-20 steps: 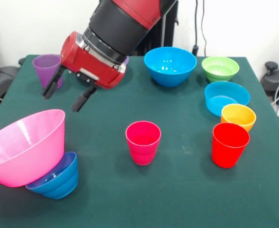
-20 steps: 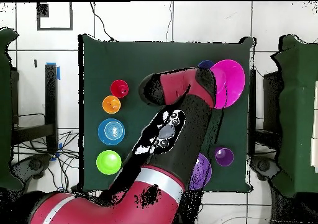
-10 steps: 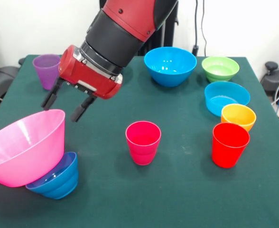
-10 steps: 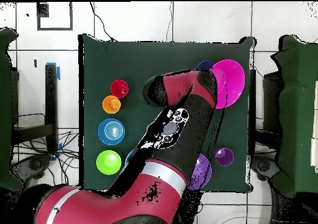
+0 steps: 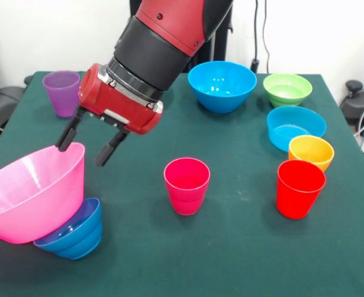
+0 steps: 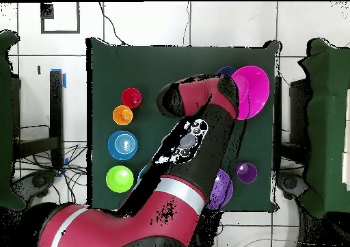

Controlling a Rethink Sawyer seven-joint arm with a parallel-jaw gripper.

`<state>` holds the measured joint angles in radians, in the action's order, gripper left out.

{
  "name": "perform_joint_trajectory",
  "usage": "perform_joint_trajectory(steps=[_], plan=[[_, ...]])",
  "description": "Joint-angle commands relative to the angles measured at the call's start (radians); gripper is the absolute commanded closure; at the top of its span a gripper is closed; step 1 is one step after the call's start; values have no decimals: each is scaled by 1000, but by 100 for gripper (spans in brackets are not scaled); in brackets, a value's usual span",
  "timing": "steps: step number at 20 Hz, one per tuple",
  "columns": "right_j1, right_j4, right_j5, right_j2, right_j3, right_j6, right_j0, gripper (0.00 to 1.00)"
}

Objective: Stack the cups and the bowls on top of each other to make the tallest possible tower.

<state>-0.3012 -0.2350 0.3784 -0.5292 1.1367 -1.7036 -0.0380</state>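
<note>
Gripper [image 5: 85,148] hangs with fingers spread over the rim of the huge pink bowl [image 5: 30,192].
Pink bowl leans tilted on the small dark blue bowl [image 5: 75,232]; magenta cup [image 5: 186,185] stands upright nearby.

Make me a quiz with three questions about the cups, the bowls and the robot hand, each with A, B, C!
1. What is the pink bowl leaning on?
A. a small dark blue bowl
B. the red cup
C. the green bowl

2. How many cups stand on the table?
A. one
B. four
C. five

3. How is the end effector?
A. shut on a cup
B. shut on nothing
C. open

Answers:
1. A: the pink bowl sits tilted on the small dark blue bowl at the front view's lower left.
2. B: a purple cup, a magenta cup, a red cup and a yellow cup.
3. C: its fingers are spread apart, one at the pink bowl's rim, holding nothing.
</note>
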Motion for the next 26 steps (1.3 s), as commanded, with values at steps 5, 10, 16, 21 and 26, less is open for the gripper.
perform_joint_trajectory(steps=[5, 10, 16, 21, 26], plan=[[66, 49, -63, 113, 27, -194, 4, 100], [69, 30, -81, 88, 16, -182, -12, 100], [84, 32, -74, 86, -1, -174, -11, 100], [82, 26, -55, 80, -13, -157, -14, 100], [81, 22, -16, 84, -26, -125, -13, 0]])
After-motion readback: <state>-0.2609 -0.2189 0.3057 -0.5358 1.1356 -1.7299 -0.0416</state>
